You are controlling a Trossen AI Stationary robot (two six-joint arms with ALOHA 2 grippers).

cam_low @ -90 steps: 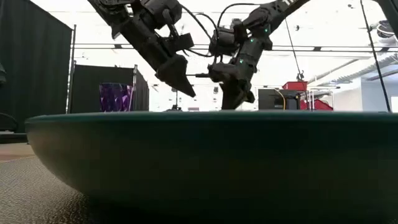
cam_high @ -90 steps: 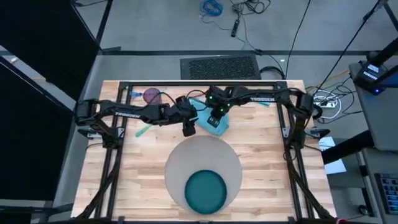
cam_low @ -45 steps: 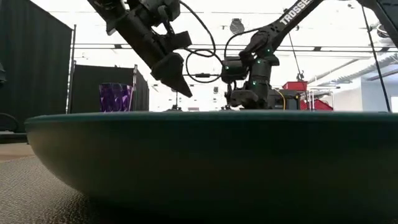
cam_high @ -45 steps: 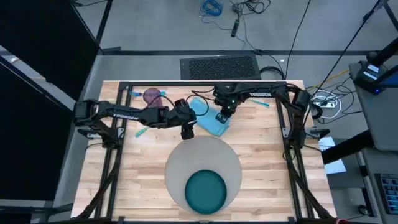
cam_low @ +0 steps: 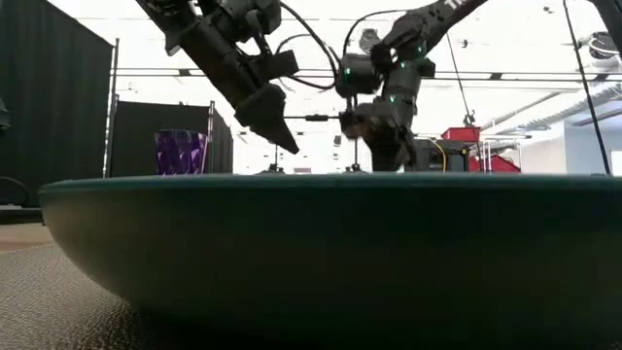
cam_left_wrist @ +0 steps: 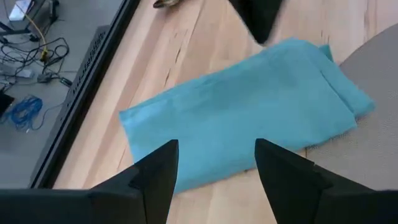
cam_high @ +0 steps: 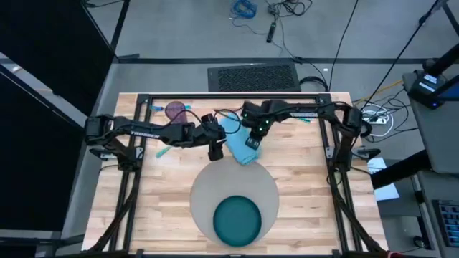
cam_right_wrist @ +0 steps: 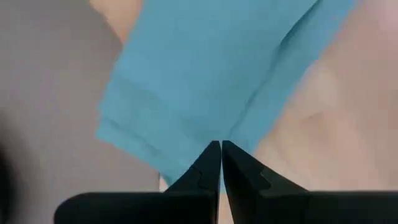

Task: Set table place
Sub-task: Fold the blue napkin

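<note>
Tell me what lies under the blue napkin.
The napkin lies mostly on the bare table; one corner overlaps the grey placemat. Whatever its folds cover cannot be seen.

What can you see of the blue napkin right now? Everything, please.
The napkin is light blue cloth, folded into a long flat rectangle with layered edges showing at one end. It lies flat on the table, beyond the grey placemat, with one end overlapping the placemat's rim. The right gripper is above it, fingers shut; whether they pinch cloth is unclear. The left gripper, open, hangs beside it.
</note>
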